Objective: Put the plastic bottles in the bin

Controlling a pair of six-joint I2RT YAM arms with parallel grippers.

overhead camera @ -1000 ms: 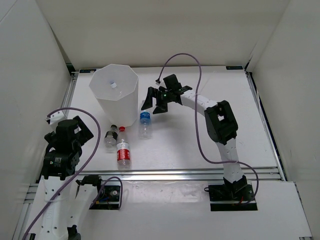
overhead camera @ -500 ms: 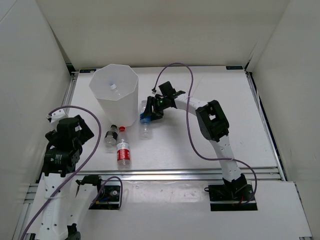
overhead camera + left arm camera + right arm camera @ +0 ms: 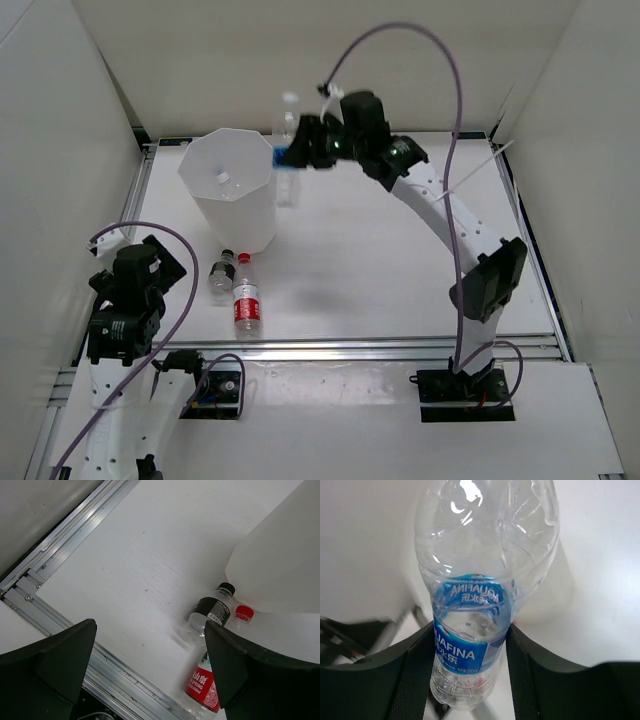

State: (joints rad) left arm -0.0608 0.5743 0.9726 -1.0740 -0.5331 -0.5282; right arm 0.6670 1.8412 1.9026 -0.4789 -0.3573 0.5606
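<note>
My right gripper (image 3: 470, 672) is shut on the blue-labelled plastic bottle (image 3: 472, 640), with both fingers pressed against its label. In the top view that bottle (image 3: 288, 170) hangs in the air beside the right rim of the tall white bin (image 3: 262, 205). A small white cap (image 3: 222, 178) shows inside the bin. The dark-capped bottle (image 3: 221, 275) and the red-labelled bottle (image 3: 246, 302) lie side by side on the table in front of the bin. My left gripper (image 3: 150, 680) is open and empty, well above the table's near-left edge, with the dark-capped bottle (image 3: 212, 612) and the red-labelled one (image 3: 207, 682) ahead of it.
An aluminium rail (image 3: 60, 545) runs along the table's left and near edges. White walls enclose the table on three sides. A purple cable (image 3: 455, 90) loops high above the right arm. The bin wall (image 3: 280, 560) stands just beyond the two lying bottles.
My right gripper came down on the blue-labelled bottle, shut on it and lifted it from the table up beside the bin's rim. The left arm has barely moved.
</note>
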